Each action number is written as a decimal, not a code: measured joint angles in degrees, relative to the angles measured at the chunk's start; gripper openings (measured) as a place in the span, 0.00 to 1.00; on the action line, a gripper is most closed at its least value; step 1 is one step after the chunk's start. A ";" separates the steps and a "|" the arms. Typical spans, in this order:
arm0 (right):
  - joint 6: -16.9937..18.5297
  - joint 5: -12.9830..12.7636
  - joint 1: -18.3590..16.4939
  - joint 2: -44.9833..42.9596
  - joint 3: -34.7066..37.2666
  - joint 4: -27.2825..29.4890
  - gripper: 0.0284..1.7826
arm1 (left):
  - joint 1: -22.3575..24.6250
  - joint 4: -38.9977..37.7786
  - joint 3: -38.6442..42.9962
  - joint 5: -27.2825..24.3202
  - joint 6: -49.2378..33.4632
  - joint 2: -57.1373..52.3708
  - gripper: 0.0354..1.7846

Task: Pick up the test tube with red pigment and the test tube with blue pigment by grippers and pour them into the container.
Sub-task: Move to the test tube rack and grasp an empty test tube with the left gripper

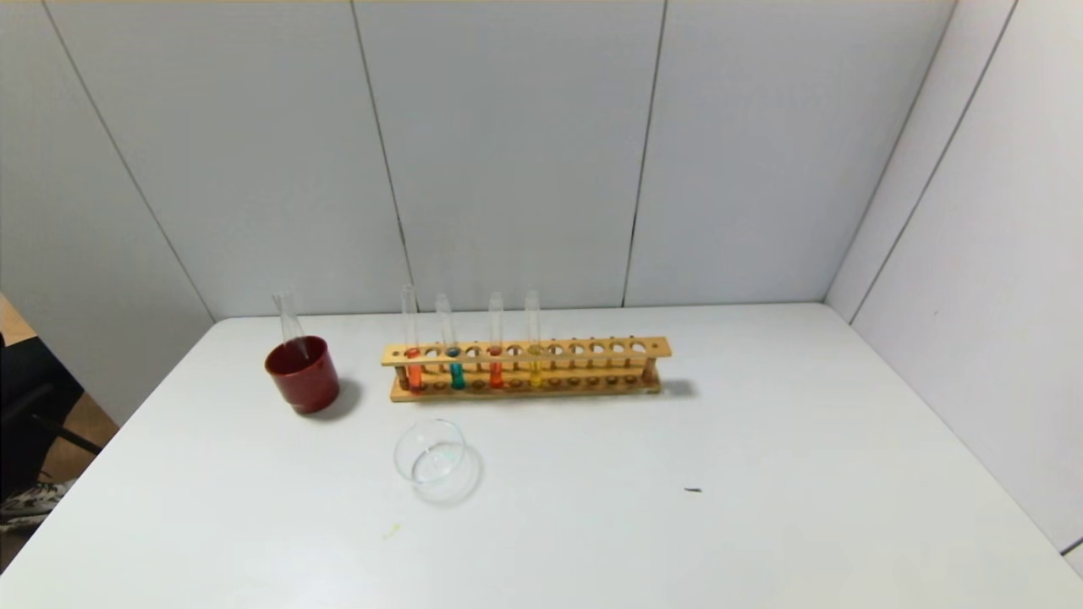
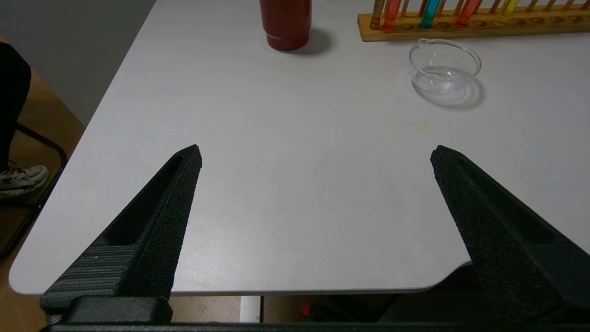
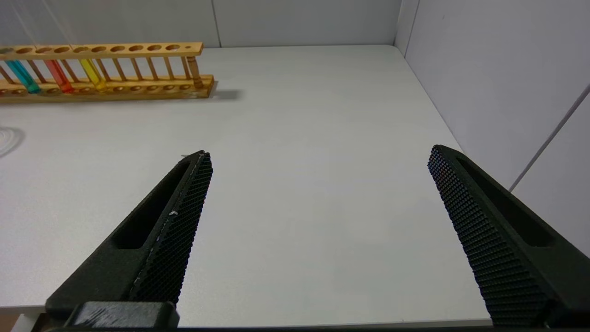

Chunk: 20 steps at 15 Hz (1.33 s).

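Note:
The test tube with red pigment (image 1: 413,372), salmon coloured, stands in the leftmost hole of the wooden rack (image 1: 592,348). It also shows in the left wrist view (image 2: 392,10). The test tube with blue pigment (image 1: 457,373) stands just right of it and shows in both wrist views (image 2: 429,9) (image 3: 22,76). The clear glass container (image 1: 431,457) sits in front of the rack's left end (image 2: 443,69). My left gripper (image 2: 316,148) is open and empty over the table's near left corner. My right gripper (image 3: 319,150) is open and empty over the near right. Neither gripper shows in the head view.
A deeper orange-red tube (image 1: 496,372) and a yellow tube (image 1: 534,372) stand further right in the rack. A dark red cup (image 1: 302,373) with an empty glass tube (image 1: 288,315) stands left of the rack. Grey walls close the back and right.

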 joint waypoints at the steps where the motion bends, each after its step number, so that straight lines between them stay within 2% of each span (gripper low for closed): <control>1: 0.02 0.02 0.00 0.00 0.00 0.02 0.96 | 0.00 0.00 0.00 0.00 0.00 0.00 0.98; 15: 0.00 0.02 0.00 0.00 -0.02 0.00 0.96 | 0.13 -0.05 -0.13 0.29 0.35 0.02 0.98; 20: 0.02 0.02 0.00 0.00 -0.02 0.00 0.96 | 0.11 2.54 -6.80 0.51 2.83 0.18 0.98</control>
